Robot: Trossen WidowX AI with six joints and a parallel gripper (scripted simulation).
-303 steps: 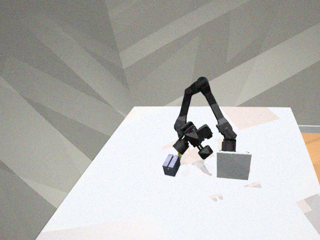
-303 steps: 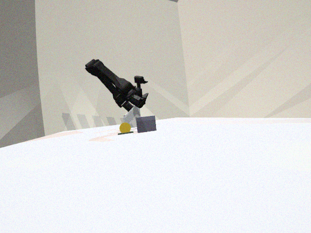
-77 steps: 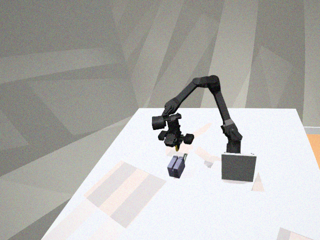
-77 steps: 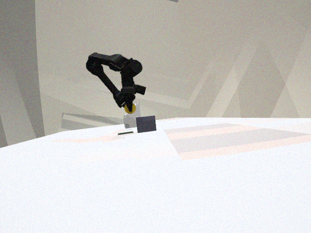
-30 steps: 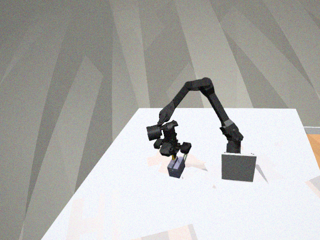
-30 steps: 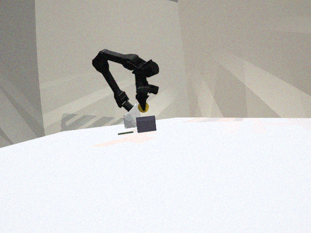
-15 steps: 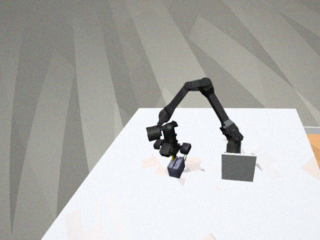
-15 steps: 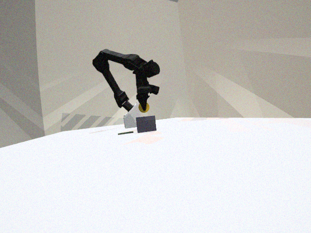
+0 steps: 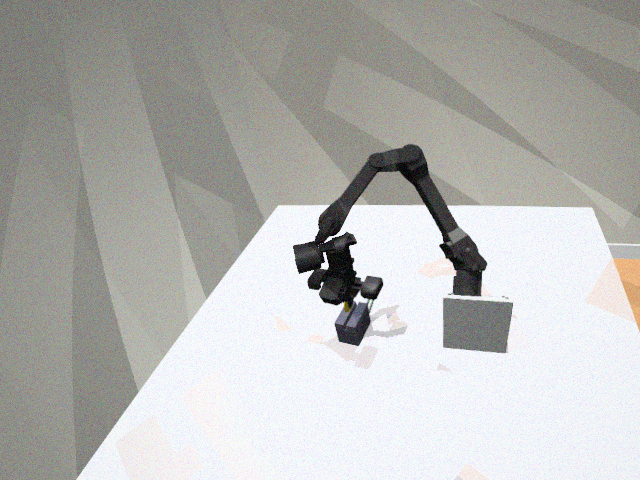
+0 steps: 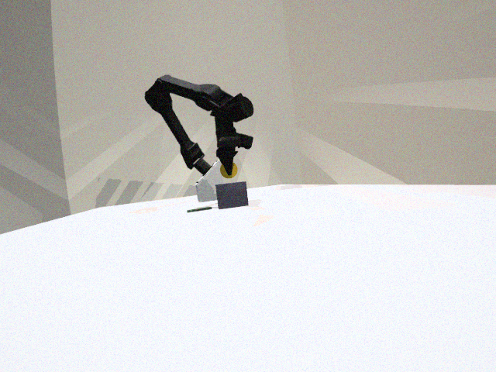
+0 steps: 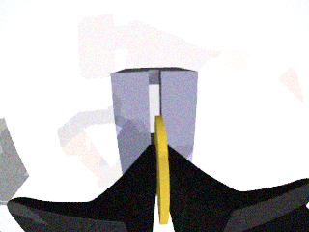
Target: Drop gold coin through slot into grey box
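Note:
The gold coin (image 9: 347, 306) (image 10: 234, 170) (image 11: 163, 184) is upright on edge between the fingertips of my gripper (image 10: 229, 174) (image 11: 157, 151), which is shut on it. The closed grey box (image 9: 351, 332) (image 10: 232, 195) (image 11: 180, 103) stands below. The exterior view shows a small gap between the coin's lower rim and the box top. In the wrist view the coin runs nearly along the slot (image 11: 154, 103), slightly to its right and slightly turned. The fingers hide the slot's near end. The dark-green holder (image 10: 198, 209) lies empty beside the box, hidden from the wrist view.
A large grey panel (image 9: 477, 324) (image 10: 206, 191) (image 11: 11, 166) stands in front of the arm's base, off to the side of the box. The white table (image 9: 310, 413) (image 10: 248, 288) carries patches of shadow and tinted light.

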